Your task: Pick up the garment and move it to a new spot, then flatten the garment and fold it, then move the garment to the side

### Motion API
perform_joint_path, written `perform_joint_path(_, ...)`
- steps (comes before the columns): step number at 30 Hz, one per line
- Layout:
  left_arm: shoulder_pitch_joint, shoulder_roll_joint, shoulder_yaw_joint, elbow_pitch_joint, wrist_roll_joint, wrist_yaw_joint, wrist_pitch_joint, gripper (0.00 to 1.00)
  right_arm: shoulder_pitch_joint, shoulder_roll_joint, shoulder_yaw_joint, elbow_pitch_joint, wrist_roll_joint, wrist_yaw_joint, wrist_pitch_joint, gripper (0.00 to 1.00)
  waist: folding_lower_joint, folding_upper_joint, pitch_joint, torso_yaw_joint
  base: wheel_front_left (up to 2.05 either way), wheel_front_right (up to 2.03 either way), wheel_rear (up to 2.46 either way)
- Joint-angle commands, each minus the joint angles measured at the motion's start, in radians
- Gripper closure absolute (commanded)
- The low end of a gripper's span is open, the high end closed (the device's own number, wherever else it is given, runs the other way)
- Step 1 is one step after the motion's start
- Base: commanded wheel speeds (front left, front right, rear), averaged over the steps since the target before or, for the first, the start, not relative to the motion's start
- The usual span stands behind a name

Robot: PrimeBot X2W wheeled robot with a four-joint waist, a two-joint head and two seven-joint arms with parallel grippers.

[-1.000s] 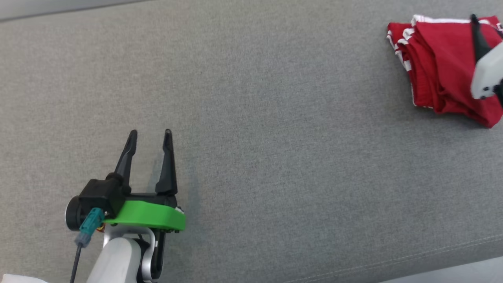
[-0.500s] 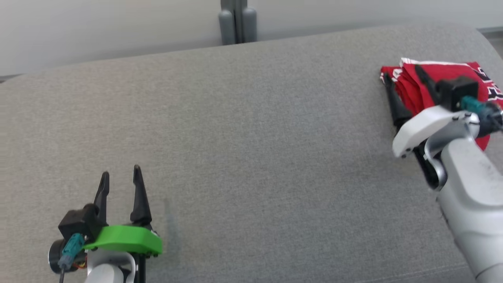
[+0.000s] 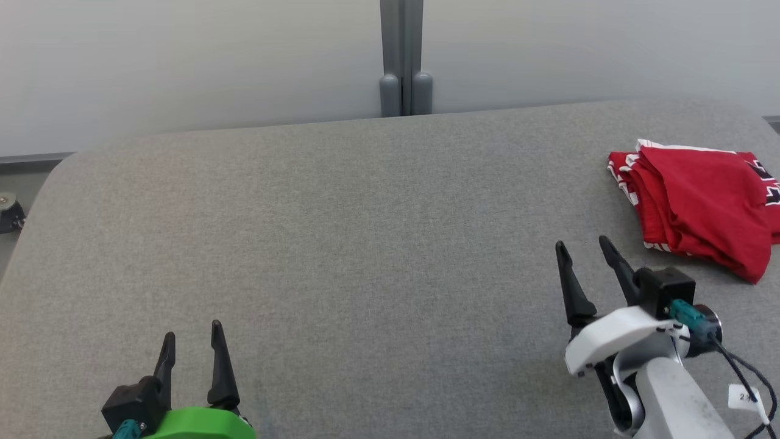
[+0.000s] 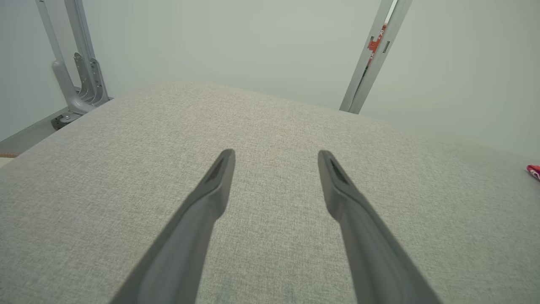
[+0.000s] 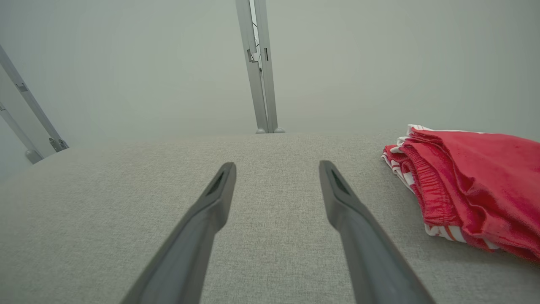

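Observation:
The garment (image 3: pixel 701 207), red with white trim, lies folded in a compact stack at the right end of the grey padded table (image 3: pixel 365 244). It also appears at the right of the right wrist view as the garment (image 5: pixel 476 190), and a sliver of the garment (image 4: pixel 533 171) shows at the left wrist view's right edge. My right gripper (image 3: pixel 582 247) stands open and empty a little in front and to the left of the stack, apart from it. Low at the left, my left gripper (image 3: pixel 191 332) is open over bare fabric, far from the garment.
A pale wall with a grey metal post (image 3: pixel 402 61) rises behind the table. The table's rounded left corner (image 3: pixel 55 177) drops to the floor, where a small caster (image 3: pixel 9 213) sits. Another grey frame leg (image 4: pixel 80 84) stands off the table's far left.
The head camera has tilted up, bringing the wall and post into view. My right gripper has drawn back off the red stack toward me. The garment stays folded in place.

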Motion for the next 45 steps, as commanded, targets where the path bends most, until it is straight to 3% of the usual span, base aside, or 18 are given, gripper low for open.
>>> perform_joint_path(1, 0.014, -0.005, 0.005, -0.001, 0.016, -0.004, -0.002, 0.0, 0.039, 0.008, -0.009, -0.021, -0.011, -0.002, -0.001, 0.0, 0.0, 0.0, -0.019, 0.016, 0.0, 0.0, 0.0)
perform_joint_path(11, 0.033, -0.02, 0.018, -0.002, 0.022, -0.034, -0.003, 0.0, 0.188, 0.032, -0.021, -0.127, -0.032, -0.002, 0.02, 0.0, 0.0, 0.0, -0.043, 0.023, 0.0, 0.0, 0.0)
perform_joint_path(38, 0.008, -0.011, -0.011, 0.048, 0.047, -0.039, -0.001, 0.0, 0.227, 0.031, -0.008, -0.209, 0.006, -0.002, 0.038, 0.0, 0.0, 0.0, -0.046, 0.026, 0.0, 0.0, 0.0)
perform_joint_path(39, 0.007, -0.011, -0.013, 0.046, 0.048, -0.039, -0.001, 1.0, 0.226, 0.032, -0.008, -0.208, 0.007, -0.002, 0.039, 1.0, 0.0, 0.0, -0.046, 0.027, 0.0, 0.0, 0.0)
perform_joint_path(45, 0.023, -0.025, -0.002, 0.079, 0.002, -0.044, 0.013, 1.0, 0.229, 0.037, -0.009, -0.177, 0.047, 0.0, 0.047, 1.0, 0.0, 0.0, -0.045, 0.026, 0.0, 0.0, 0.0)
